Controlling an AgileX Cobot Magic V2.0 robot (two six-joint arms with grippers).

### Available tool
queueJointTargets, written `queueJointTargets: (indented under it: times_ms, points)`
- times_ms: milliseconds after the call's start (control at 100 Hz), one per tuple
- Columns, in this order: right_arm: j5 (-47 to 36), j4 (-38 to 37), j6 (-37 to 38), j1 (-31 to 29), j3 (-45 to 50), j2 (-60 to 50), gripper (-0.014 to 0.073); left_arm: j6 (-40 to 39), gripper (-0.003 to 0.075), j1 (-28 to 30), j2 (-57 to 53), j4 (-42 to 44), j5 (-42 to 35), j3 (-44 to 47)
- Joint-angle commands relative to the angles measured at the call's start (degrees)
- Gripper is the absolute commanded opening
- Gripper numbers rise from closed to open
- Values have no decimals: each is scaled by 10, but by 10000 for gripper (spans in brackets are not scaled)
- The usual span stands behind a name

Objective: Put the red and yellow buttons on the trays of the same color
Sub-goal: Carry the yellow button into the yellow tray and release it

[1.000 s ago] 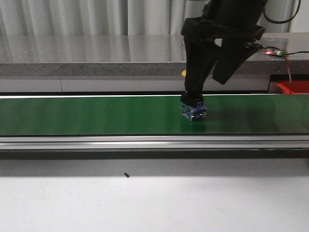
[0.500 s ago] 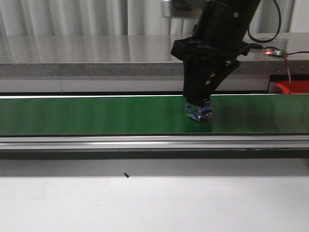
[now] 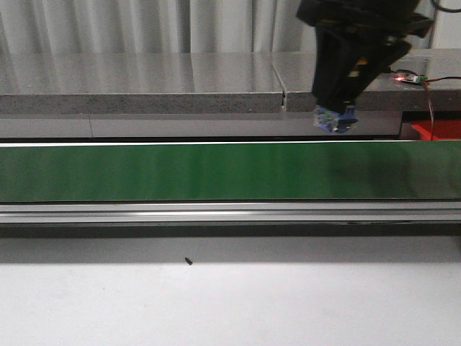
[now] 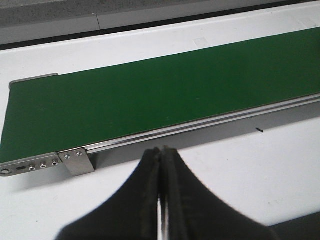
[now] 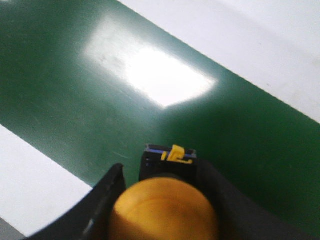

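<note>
My right gripper [image 3: 336,115] hangs above the back edge of the green belt [image 3: 180,171], shut on a yellow button [image 5: 162,210]. In the right wrist view its yellow dome fills the space between the fingers, and its black and blue base [image 5: 167,160] sticks out past them. From the front only the blue base [image 3: 335,120] shows below the black fingers. A red tray [image 3: 439,130] peeks in at the right edge behind the belt. My left gripper [image 4: 161,152] is shut on nothing, over the white table beside the belt's end. No red button or yellow tray is in view.
The belt's metal rail [image 3: 230,211] runs along its front side, with a bracket [image 4: 77,161] at its end. A grey ledge [image 3: 144,101] stands behind the belt. A small circuit board with a red light [image 3: 412,77] and wires sits at the back right. White table [image 3: 230,303] lies in front.
My right gripper has risen off the belt with the yellow button and moved right, toward the back edge. It stood low on the belt a second ago.
</note>
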Motion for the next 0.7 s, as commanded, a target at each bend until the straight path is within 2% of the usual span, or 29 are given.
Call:
queueJointTargets:
  times_ms: [0,330,690]
  points:
    - [-10,6,8,-24,21,-63,122,0,-19,-4,4,-12,-37,-13]
    - [-41,-2,39,-136,162,-186,122,0,-19,-4,4,-12,-37,-13]
    - [-44,-22,62,-326,232,-232,122,0,-19,-4,4,-12,-37,-13]
